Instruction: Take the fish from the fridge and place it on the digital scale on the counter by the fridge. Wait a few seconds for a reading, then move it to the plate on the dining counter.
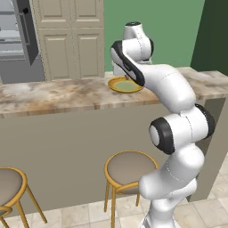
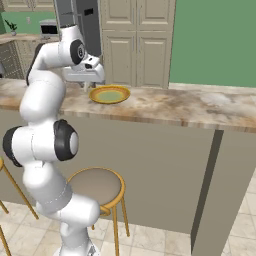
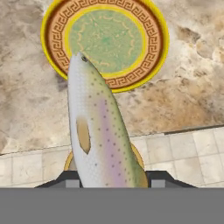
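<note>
Gripper (image 3: 111, 183) clamps the speckled silver-tan fish (image 3: 98, 135) above the marbled stone worktop (image 3: 175, 100); round golden-yellow plate (image 3: 105, 41) apparently just ahead, placing remains.

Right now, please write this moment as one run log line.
stage: carrying to plate | fish: held between the jaws, above dining counter | plate: nothing on it, fish not yet placed
</note>
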Available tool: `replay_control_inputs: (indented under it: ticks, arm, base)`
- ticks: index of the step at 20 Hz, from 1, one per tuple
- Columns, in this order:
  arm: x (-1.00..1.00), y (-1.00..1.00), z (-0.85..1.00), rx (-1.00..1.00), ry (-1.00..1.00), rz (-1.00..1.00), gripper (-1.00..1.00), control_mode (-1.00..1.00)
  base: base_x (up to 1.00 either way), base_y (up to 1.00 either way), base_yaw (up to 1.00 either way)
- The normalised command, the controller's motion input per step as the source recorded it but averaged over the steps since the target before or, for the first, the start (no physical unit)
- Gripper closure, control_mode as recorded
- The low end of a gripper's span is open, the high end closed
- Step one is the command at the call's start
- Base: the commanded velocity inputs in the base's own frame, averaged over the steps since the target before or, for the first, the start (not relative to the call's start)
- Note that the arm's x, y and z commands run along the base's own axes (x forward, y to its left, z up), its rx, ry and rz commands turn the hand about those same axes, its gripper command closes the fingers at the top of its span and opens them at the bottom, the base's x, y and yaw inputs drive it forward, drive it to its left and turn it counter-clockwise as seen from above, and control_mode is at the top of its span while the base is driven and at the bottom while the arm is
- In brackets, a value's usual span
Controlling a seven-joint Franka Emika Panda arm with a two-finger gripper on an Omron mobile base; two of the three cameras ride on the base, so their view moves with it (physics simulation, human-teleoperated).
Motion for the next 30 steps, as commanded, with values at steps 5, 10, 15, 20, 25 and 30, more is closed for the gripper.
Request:
replay_control_inputs:
  ticks: [5,10,15,20,25,30]
  arm:
    - [0.51,-0.47,-0.55,0.11,0.00,0.01,1.00,-1.00]
    - [0.11,-0.17,-0.16,0.05,-0.10,0.08,1.00,-1.00]
    - [0.08,0.00,-0.01,0.00,-0.13,0.13,1.00,-1.00]
    - [0.38,0.06,0.00,0.00,0.00,0.05,1.00,-1.00]
    - [0.61,0.16,-0.05,-0.02,0.03,0.01,1.00,-1.00]
    - [0.51,0.14,0.06,0.00,0.03,0.00,1.00,-1.00]
  base:
    - [0.00,0.00,0.00]
    - [0.00,0.00,0.00]
    - [0.00,0.00,0.00]
    - [0.00,0.00,0.00]
    - [0.00,0.00,0.00]
    - [0.00,0.00,0.00]
